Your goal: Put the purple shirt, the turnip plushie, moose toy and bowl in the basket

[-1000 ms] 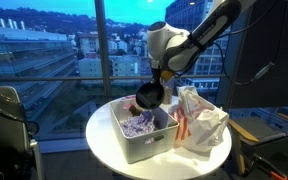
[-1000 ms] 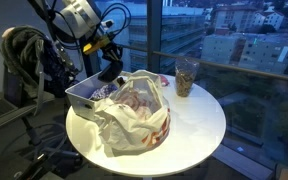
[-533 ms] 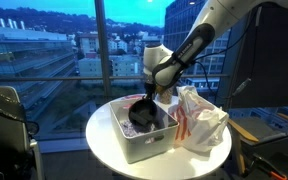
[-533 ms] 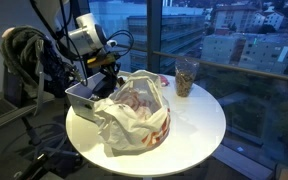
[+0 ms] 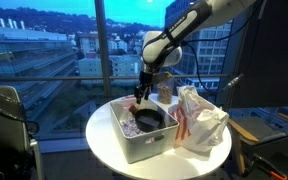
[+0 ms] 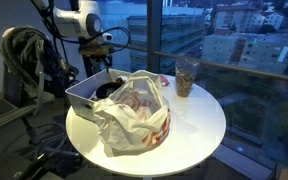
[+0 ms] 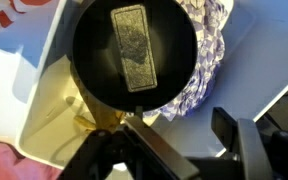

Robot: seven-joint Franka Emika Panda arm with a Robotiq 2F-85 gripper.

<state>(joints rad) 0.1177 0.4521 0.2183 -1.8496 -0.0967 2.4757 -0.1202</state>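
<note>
The dark bowl point(image 7: 134, 50) lies inside the white basket point(image 7: 42, 105), resting on the purple patterned shirt point(image 7: 210, 48). In both exterior views the bowl point(image 5: 150, 120) point(image 6: 106, 89) sits in the basket point(image 5: 136, 150) point(image 6: 77, 104), with the shirt point(image 5: 130, 127) beside it. My gripper point(image 7: 179, 140) point(image 5: 141, 93) hangs just above the basket. Its jaws are open with nothing between them. A yellowish-brown thing point(image 7: 86, 117) peeks from under the bowl; I cannot tell what it is. The moose toy and turnip plushie are hidden.
A crinkly white bag with red print point(image 5: 200, 120) point(image 6: 136, 112) stands right next to the basket on the round white table point(image 5: 104, 152) point(image 6: 199, 125). A glass cup point(image 6: 186, 76) stands near the table's window edge. A chair with cloth point(image 6: 19, 60) is close by.
The gripper carried the bowl down into the basket, let go of it and opened, then lifted a little. The bowl now rests on the shirt.
</note>
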